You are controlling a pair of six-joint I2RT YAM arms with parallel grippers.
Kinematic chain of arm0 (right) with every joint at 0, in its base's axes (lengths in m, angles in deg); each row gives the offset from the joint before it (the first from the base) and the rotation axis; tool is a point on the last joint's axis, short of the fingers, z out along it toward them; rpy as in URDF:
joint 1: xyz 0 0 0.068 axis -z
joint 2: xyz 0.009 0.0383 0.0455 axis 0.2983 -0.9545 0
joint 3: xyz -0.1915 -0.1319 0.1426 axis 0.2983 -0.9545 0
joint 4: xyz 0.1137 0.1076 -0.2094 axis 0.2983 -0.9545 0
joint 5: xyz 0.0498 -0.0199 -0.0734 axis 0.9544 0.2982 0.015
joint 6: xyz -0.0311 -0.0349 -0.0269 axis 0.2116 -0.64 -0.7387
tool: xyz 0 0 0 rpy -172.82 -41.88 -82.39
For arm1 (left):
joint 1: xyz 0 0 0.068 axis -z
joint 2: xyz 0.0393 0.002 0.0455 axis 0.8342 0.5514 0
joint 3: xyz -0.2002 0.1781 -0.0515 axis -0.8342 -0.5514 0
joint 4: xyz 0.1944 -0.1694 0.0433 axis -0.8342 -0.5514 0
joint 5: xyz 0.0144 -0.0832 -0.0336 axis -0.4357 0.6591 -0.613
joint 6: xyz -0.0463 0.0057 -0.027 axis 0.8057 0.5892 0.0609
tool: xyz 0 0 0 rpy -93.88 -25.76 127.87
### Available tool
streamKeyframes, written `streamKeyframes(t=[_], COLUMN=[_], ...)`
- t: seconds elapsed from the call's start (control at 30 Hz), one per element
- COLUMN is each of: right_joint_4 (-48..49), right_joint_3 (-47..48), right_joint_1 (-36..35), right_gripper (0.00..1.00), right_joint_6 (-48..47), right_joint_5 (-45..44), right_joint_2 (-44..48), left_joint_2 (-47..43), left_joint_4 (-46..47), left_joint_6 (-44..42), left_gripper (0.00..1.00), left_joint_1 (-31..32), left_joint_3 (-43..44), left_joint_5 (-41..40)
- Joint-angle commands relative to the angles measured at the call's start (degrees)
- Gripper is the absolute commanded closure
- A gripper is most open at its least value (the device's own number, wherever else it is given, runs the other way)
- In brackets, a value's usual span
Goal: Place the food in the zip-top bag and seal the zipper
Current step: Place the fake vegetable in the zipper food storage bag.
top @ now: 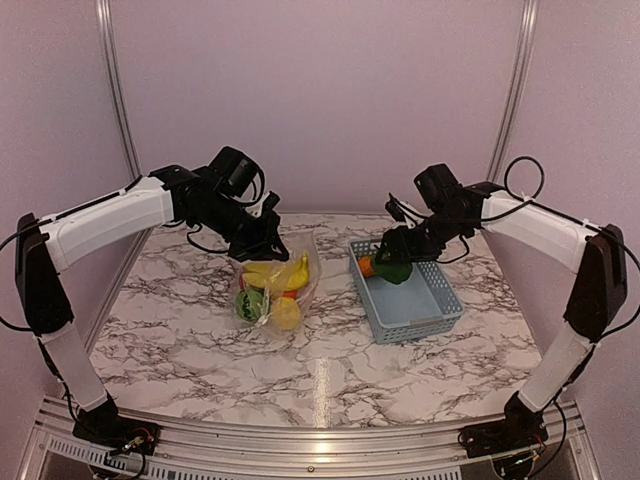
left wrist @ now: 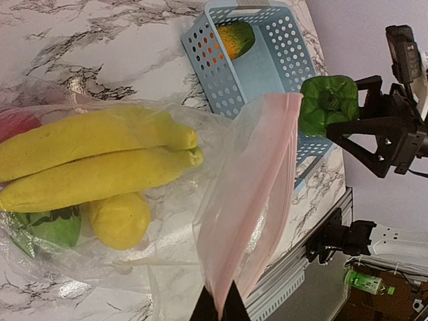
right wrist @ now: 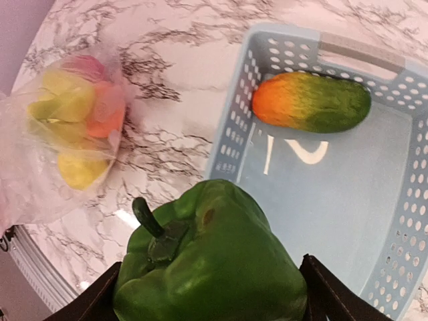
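The clear zip-top bag [top: 272, 290] lies left of centre on the table, holding yellow bananas [left wrist: 93, 157], a lemon [left wrist: 120, 219], a green striped melon [left wrist: 53, 227] and a red fruit [left wrist: 17, 124]. My left gripper [top: 262, 237] is shut on the bag's mouth edge [left wrist: 257, 180], lifting the pinkish zipper strip. My right gripper [top: 392, 262] is shut on a green pepper [right wrist: 214, 267] and holds it above the near left edge of the basket. The pepper also shows in the left wrist view [left wrist: 328, 100].
A grey-blue slotted basket [top: 440, 310] stands right of centre with an orange-and-green fruit [right wrist: 311, 101] inside at its far end. The marble table's front edge and a metal rail run along the bottom.
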Motion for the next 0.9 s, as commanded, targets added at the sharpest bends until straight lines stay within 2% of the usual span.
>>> streamKeyframes(t=[0.0, 0.17, 0.43, 0.63, 0.87], right_joint_4=[9.3, 18.9, 29.6, 35.8, 43.0], right_joint_3=[2.9, 2.5, 1.7, 0.5, -3.3], right_joint_1=[-3.3, -5.6, -11.2, -15.0, -15.4], right_gripper=[0.55, 0.55, 0.52, 0.51, 0.47], right_joint_6=[4.1, 9.3, 10.5, 10.9, 11.3], right_joint_5=[10.7, 17.6, 27.0, 30.1, 32.7], right_joint_2=[4.1, 6.2, 5.1, 3.2, 2.1], left_joint_2=[1.4, 1.8, 3.0, 3.9, 3.3], left_joint_4=[-0.5, -0.5, -0.4, -0.2, 1.9], left_joint_6=[-1.2, -1.2, -0.6, 0.2, 2.5], left_gripper=[1.00, 1.00, 1.00, 1.00, 1.00], left_joint_1=[0.2, 0.2, 0.2, 0.2, -0.1], left_joint_3=[1.4, 1.5, 2.8, 3.7, 2.7], left_joint_5=[0.5, 0.1, -0.2, 0.0, 2.5])
